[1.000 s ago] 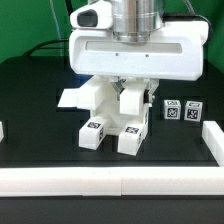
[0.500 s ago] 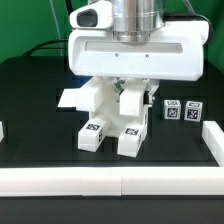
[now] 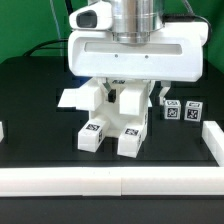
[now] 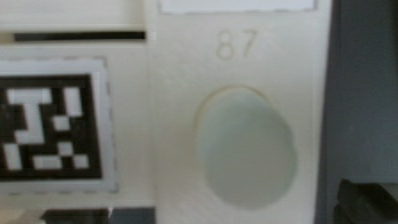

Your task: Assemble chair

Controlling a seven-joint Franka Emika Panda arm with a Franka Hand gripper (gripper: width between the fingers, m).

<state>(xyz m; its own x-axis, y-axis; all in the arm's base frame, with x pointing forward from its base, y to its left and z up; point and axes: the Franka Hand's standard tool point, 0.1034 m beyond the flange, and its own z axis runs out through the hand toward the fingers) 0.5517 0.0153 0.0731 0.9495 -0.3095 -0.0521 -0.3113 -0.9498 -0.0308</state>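
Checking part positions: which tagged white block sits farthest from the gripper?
The block at the exterior view's far right; its neighbour lies closer, and the two front blocks stand beneath the gripper.

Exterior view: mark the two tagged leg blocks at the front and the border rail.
leg block on the exterior view's left (image 3: 95, 129): exterior view, tagged top face.
leg block on the exterior view's right (image 3: 131, 132): exterior view, tagged top face.
border rail (image 3: 70, 183): exterior view, top surface.

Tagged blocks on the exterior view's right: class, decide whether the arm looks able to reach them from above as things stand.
Probably yes. The two tagged blocks stand on the black table, apart from the chair assembly, with nothing on them; the arm hangs over that assembly, beside them.
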